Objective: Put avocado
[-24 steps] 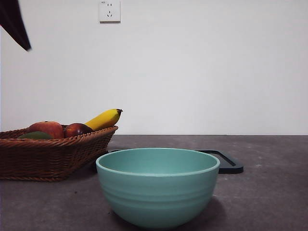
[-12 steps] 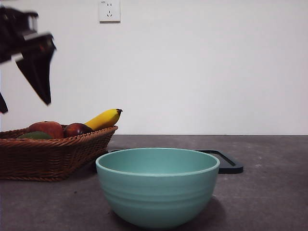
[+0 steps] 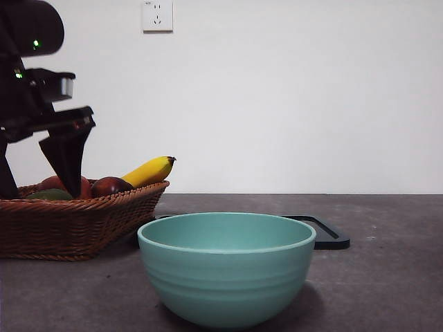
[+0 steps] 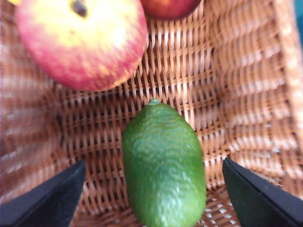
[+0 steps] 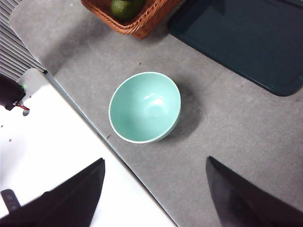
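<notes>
Table point(image 3: 387, 277) of dark grey, speckled surface fills the lower part of the front view, with a plain white wall point(image 3: 311, 104) behind it and a white socket point(image 3: 157, 15) high on that wall. A woven brown basket point(image 3: 76, 225) sits on the table at the left side of the front view. A dark flat tray point(image 3: 331, 234) lies behind a bowl, its edge showing to the right. The pale green bowl point(image 3: 227, 266) stands in the foreground near the camera, just beside the basket and apart from it.

The left gripper point(image 3: 38, 173) hangs above the basket, its black arm large and dark at the left edge. Its jaws are spread wide, one to each side of the avocado point(image 4: 163, 165), and neither touches it. The right gripper point(image 5: 154, 198) waits high above the table, jaws also spread apart and holding nothing, looking down on the bowl.

Inside the basket, a yellow banana point(image 3: 149, 171) leans over the rim and points up to the right. A red and yellow apple point(image 4: 83, 42) lies near the avocado without touching it. A dark reddish fruit point(image 3: 111, 186) rests beside the banana. The avocado, green and bumpy, lies on the basket's woven floor between the left jaws; from the front only a green sliver point(image 3: 45, 196) shows over the rim.
</notes>
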Controlling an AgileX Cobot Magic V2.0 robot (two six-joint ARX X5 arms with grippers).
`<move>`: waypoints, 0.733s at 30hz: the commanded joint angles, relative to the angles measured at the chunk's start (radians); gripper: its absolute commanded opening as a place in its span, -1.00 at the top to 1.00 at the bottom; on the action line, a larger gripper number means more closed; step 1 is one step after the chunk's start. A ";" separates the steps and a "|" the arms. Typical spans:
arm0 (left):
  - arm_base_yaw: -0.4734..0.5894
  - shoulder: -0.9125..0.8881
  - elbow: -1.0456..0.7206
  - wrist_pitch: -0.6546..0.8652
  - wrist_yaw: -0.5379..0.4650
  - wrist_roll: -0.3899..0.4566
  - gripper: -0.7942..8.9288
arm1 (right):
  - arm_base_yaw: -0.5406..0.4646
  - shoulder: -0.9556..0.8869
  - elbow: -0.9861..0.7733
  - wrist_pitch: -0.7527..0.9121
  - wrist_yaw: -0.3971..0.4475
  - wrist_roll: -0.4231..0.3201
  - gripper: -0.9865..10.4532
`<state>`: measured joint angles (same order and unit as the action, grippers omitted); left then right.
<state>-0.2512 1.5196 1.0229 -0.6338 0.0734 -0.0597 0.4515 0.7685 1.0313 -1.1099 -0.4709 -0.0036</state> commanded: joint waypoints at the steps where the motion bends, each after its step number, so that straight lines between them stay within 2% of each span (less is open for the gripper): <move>1: -0.011 0.039 0.019 0.010 -0.005 0.026 -0.12 | 0.007 0.008 0.018 0.010 0.000 -0.005 0.23; 6: -0.016 0.074 0.019 0.030 -0.007 0.026 -0.07 | 0.007 0.008 0.018 0.009 0.000 -0.004 0.23; 11: -0.019 0.076 0.019 0.037 -0.007 0.026 0.20 | 0.007 0.008 0.018 0.010 0.000 -0.004 0.23; 15: -0.019 0.076 0.019 0.028 -0.007 0.026 0.26 | 0.007 0.008 0.018 0.010 0.000 -0.004 0.23; 18: -0.019 0.076 0.019 0.026 -0.006 0.025 0.42 | 0.007 0.008 0.018 0.010 0.000 -0.004 0.23; 22: -0.019 0.074 0.021 0.024 -0.003 0.021 0.42 | 0.007 0.008 0.018 0.010 0.000 -0.004 0.23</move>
<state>-0.2668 1.5833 1.0237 -0.6083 0.0700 -0.0425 0.4515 0.7685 1.0313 -1.1099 -0.4709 -0.0036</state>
